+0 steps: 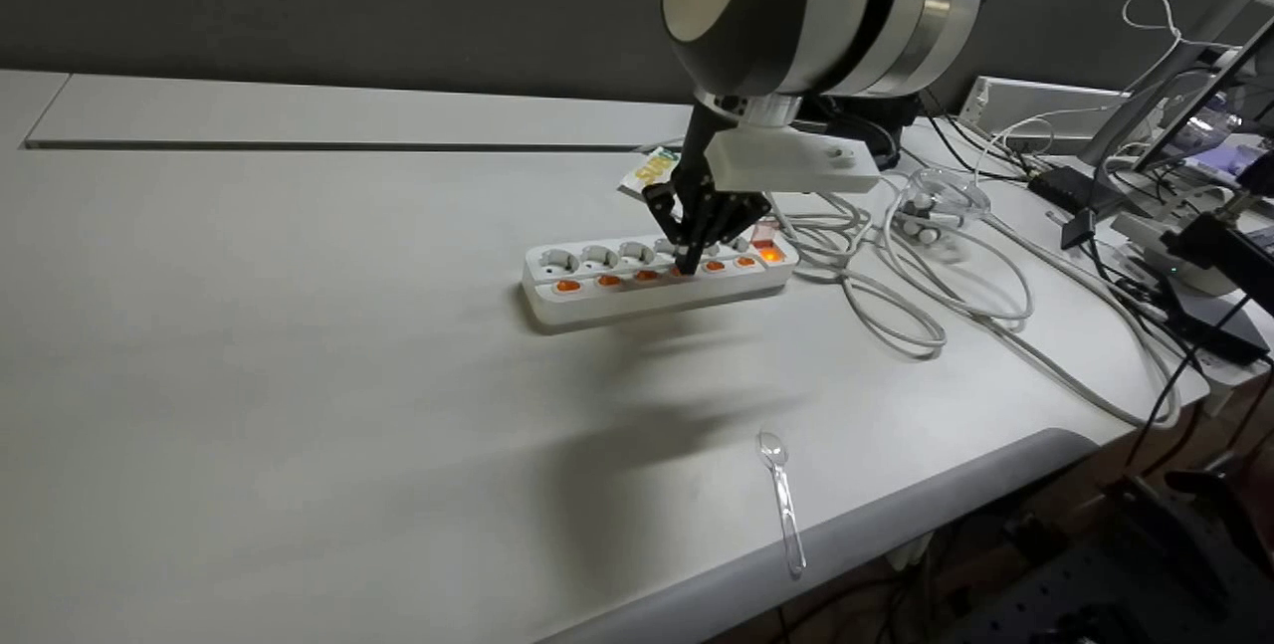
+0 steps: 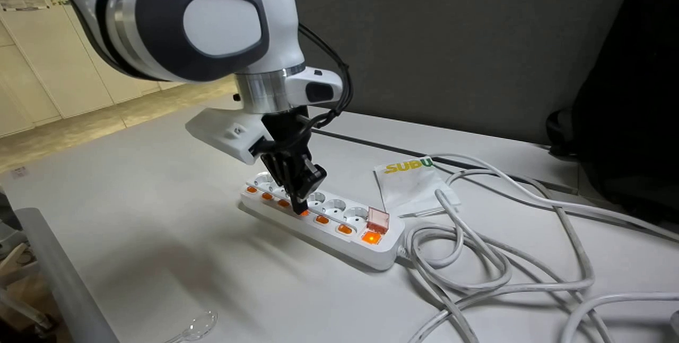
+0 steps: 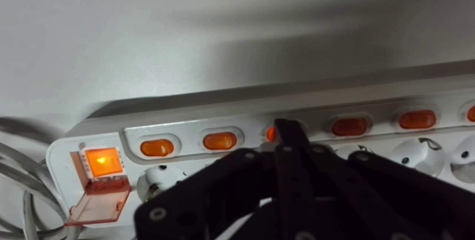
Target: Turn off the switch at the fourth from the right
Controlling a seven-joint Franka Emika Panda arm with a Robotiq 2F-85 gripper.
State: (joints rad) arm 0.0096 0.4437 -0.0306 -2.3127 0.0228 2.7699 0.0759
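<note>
Over one power strip [image 1: 657, 300], fingers [image 3: 290, 134] part-cover one of seven switches [image 3: 271, 134].

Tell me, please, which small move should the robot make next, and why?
Probably a gentle press straight down with the end effector. It looks shut, and in the wrist view it covers part of the fourth switch, counting the glowing end switch as first. Whether it touches that switch, I cannot tell.
</note>
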